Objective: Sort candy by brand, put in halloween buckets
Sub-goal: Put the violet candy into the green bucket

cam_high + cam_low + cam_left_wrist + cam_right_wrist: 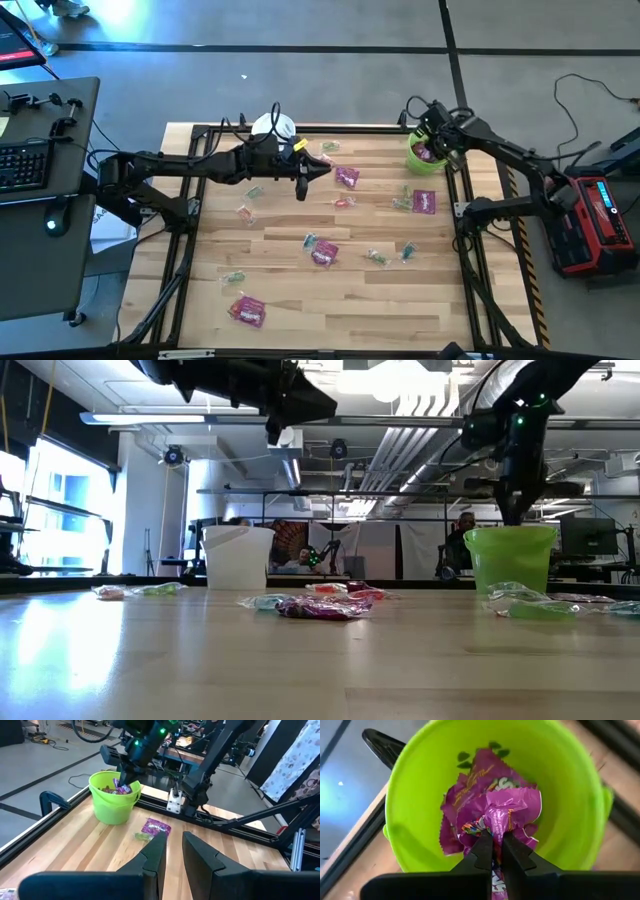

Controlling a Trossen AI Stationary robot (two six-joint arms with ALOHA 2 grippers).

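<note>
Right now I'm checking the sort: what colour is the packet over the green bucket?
Magenta-purple packet, over the lime green bucket; the right wrist view shows it best.

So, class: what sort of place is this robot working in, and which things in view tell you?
Probably a robotics lab or workshop: a bare ceiling with pipes, a desk with a keyboard beside the wooden table, and cables on the floor.

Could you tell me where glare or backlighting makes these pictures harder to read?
In the low view, bright windows and ceiling lights backlight the scene, leaving the arms as dark silhouettes and a sheen on the table; the white bucket and green bucket stay readable. In the high view, a bluish glare washes the floor at upper left. In the right wrist view, the magenta packet is unevenly lit.
</note>
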